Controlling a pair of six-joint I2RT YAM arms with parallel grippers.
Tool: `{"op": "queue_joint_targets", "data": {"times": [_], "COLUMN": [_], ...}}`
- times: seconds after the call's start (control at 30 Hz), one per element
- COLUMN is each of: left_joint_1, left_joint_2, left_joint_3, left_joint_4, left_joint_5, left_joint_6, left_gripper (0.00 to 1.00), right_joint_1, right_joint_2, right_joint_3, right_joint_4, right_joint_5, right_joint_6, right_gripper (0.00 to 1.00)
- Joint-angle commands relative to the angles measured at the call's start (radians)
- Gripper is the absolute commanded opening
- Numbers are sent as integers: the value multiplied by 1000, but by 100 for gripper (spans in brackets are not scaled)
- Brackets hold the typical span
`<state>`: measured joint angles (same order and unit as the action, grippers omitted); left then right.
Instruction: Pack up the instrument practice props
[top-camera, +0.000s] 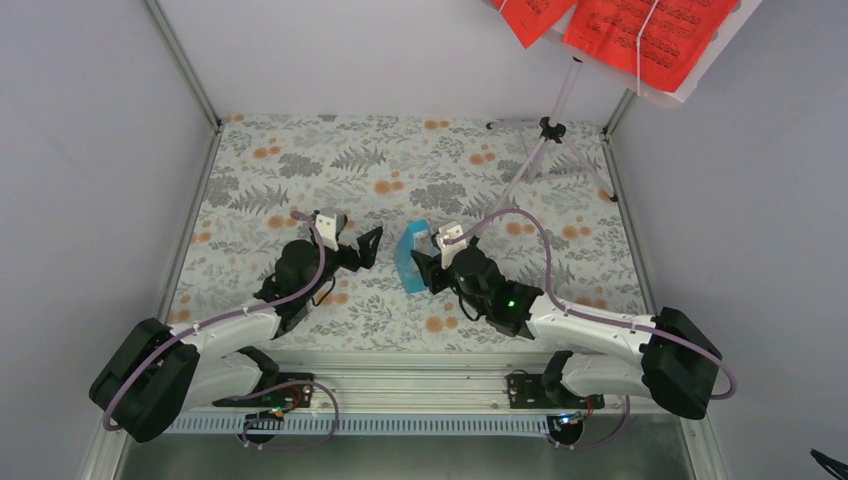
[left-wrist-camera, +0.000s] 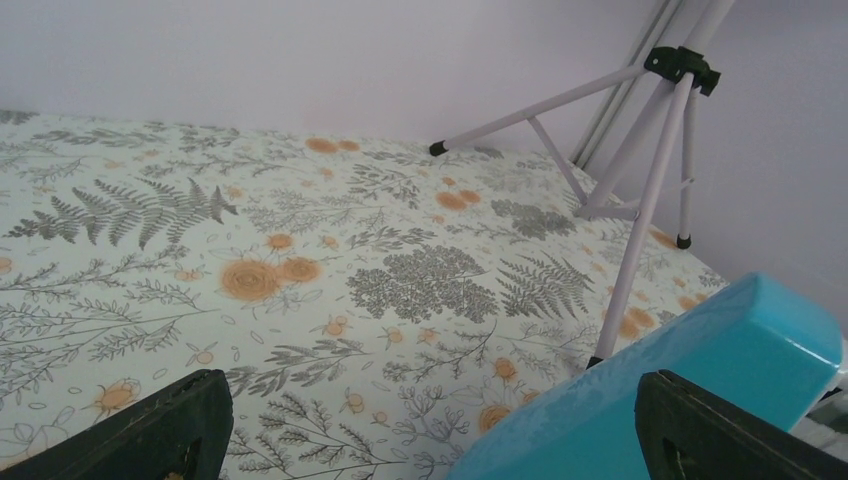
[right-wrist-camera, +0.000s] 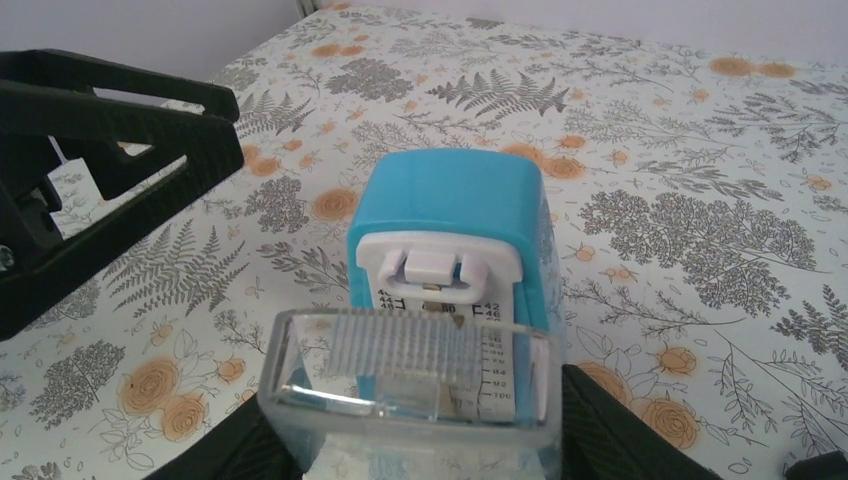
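Observation:
The light-blue metronome (top-camera: 408, 260) is held in the air above the middle of the table, its white face and clear cover toward my right gripper (top-camera: 425, 265). In the right wrist view the metronome (right-wrist-camera: 450, 210) sits between the black fingers (right-wrist-camera: 620, 430), which close on its clear-covered end. My left gripper (top-camera: 368, 243) is open and empty just left of it. In the left wrist view the metronome (left-wrist-camera: 700, 370) is at the lower right. The lilac tripod music stand (top-camera: 560, 95) stands at the back right, with red sheet-music pages (top-camera: 650, 30) on its desk.
The floral tablecloth (top-camera: 300, 160) covers the table. Grey walls enclose the left, back and right sides. The stand's legs (left-wrist-camera: 650, 190) spread over the back right corner. The left gripper's open fingers (right-wrist-camera: 110, 150) show at the upper left of the right wrist view.

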<state>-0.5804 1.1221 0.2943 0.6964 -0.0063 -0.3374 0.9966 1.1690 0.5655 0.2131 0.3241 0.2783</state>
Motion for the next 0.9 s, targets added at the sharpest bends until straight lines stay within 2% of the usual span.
{"op": "queue_joint_targets", "data": {"times": [0.0,0.87], "left_joint_1": [-4,-7], "left_joint_2": [3,-19], "left_joint_3": [6,-3], "left_joint_4": [48,-35], "left_joint_5": [9,12], "left_joint_6": [-14,-20], "left_gripper": [100,100], "right_joint_1": [11,11], "right_joint_2": [11,47], "right_joint_3": [-6,-82], "right_joint_4": [39,143], "right_joint_5": [30,51], "right_joint_6": [-14,-51], "right_gripper": [49,49]}}
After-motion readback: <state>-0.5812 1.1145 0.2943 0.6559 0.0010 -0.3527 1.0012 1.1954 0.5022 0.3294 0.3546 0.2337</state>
